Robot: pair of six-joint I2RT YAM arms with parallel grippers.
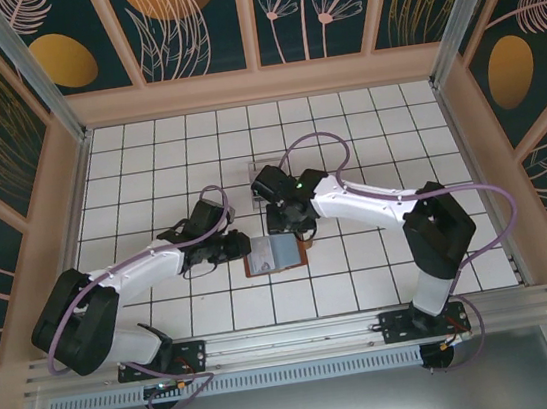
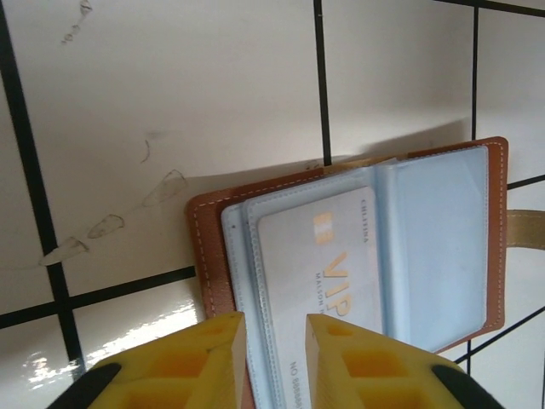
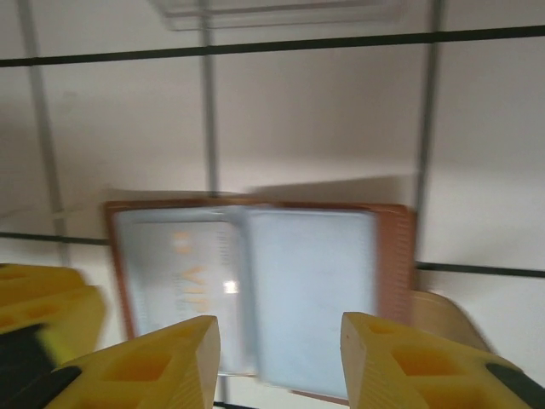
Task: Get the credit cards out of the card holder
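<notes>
Brown leather shows from above: the card holder (image 1: pixel 278 254) lies opened flat on the white tiled table (image 1: pixel 345 135), between the two arms and nearer the front edge than the clear tray (image 1: pixel 259 174). Its long axis runs left to right, roughly along that edge. The left gripper (image 1: pixel 237 250) hangs at its left end and the right gripper (image 1: pixel 292 227) over its far right part. I see no card lying loose on the tiles, so the job looks barely started.

At the left wrist, the holder's pale blue plastic sleeves face up. One credit card (image 2: pixel 319 273), marked VIP, sits inside the left sleeve. Its long side runs away from the fingers, crosswise to the holder. A tan strap tab (image 2: pixel 528 230) sticks out on the right. The left claw's yellow jaws stand a little apart over the holder's near left edge, one over the brown border and one over the card. Nothing is pinched between them, and I cannot tell whether the tips touch.

At the right wrist the picture is blurred. The open holder lies below with its tab to the right, and the tray's edge is beyond it. The right claw's jaws are spread wide, straddling the right-hand page and holding nothing. By my reckoning every card has yet to come out.
</notes>
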